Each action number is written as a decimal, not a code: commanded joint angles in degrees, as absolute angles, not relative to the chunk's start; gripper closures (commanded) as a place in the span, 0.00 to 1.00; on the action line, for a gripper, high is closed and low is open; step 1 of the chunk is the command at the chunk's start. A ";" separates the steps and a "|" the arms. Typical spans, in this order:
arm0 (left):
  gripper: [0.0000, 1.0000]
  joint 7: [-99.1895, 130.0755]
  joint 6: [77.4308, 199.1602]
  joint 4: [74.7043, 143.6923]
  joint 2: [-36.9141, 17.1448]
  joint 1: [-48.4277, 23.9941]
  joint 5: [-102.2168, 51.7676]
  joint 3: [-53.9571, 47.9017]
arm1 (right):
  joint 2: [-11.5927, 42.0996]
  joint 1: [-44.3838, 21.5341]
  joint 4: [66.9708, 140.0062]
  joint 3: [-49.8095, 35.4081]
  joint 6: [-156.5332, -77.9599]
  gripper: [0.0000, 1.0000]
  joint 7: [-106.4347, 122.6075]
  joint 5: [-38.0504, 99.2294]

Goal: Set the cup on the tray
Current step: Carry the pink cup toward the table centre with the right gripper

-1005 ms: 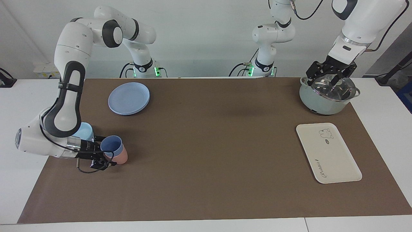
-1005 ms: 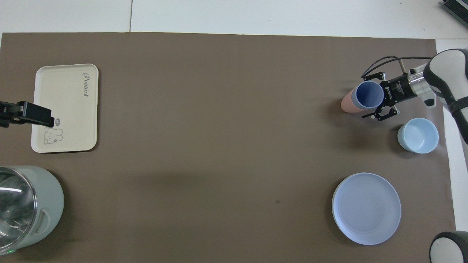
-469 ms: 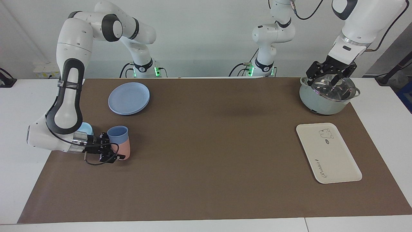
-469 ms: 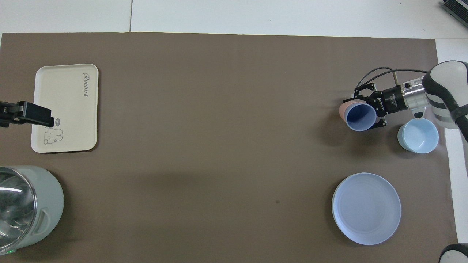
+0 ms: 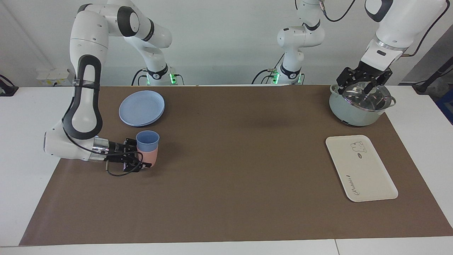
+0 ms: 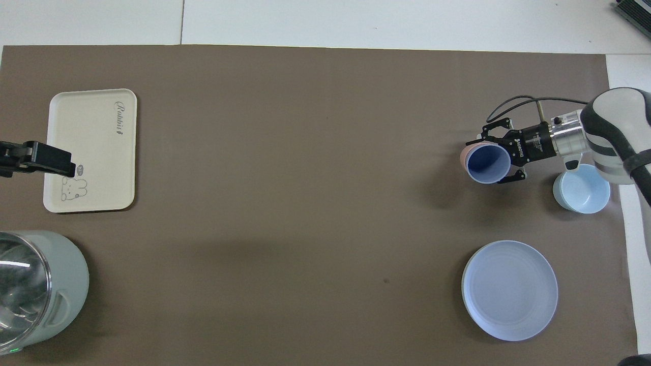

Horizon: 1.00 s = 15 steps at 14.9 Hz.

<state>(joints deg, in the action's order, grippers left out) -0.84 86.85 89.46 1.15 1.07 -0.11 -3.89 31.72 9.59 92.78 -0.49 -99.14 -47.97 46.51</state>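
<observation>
1. Cup [image 5: 147, 140]: the blue one sits nested in the pink cup [image 5: 150, 158], and the pair stands upright between the jaws of the right gripper [image 5: 137, 161], which reaches in slanting down from the side.
2. Those jaws are clenched, and they appear to squeeze the pink cup low down rather than the blue cup above it. Whether the stack is clear of the mat cannot be told.
3. Just beside the right gripper's wrist stands the light-blue bowl [image 6: 581, 188]. The blue plate [image 5: 142, 107] lies a little farther from the jaws, nearer the robots.
4. Well apart from these jaws, toward the left arm's end, lie the tray [image 5: 368, 177] and the pot [image 5: 357, 113]. The left gripper [image 5: 364, 83] waits in the air by the pot, released and holding nothing.
5. Risk: both cups could travel together and land on the tray as a stack. The blue cup is only wedged in, so a tilt or jolt might shake it out.
6. A second earlier the stack leaned over with the jaws spread around it. Now the stack is upright, gripped, and farther toward the middle of the mat. The left arm has not moved.
</observation>
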 commanded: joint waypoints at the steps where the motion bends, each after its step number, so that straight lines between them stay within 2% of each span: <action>1: 0.00 -0.62 86.48 90.26 1.85 1.58 0.79 -4.31 | 27.60 6.17 95.54 -0.70 -101.42 1.00 -54.38 48.08; 7: 0.00 3.14 87.79 91.66 2.19 0.71 -4.01 -4.39 | 24.61 -4.46 95.01 -0.70 -107.13 1.00 -68.88 49.38; 9: 0.00 15.23 96.01 97.78 4.73 0.36 -11.66 -4.74 | 23.82 -7.89 94.92 -0.79 -110.72 1.00 -75.46 51.40; 12: 0.00 29.84 113.85 108.87 8.78 -8.32 -13.01 -5.01 | 21.98 -13.08 94.83 -0.79 -116.53 1.00 -82.77 53.26; 15: 0.00 41.63 124.16 110.48 8.44 -15.54 -13.01 -5.01 | 20.40 -16.43 94.83 -0.79 -121.01 1.00 -88.05 54.32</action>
<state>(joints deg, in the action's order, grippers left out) 35.59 118.45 106.66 5.51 -11.64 -12.31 -5.98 22.91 -15.28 93.09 -0.97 -118.67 -85.44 52.63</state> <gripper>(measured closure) 0.000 0.233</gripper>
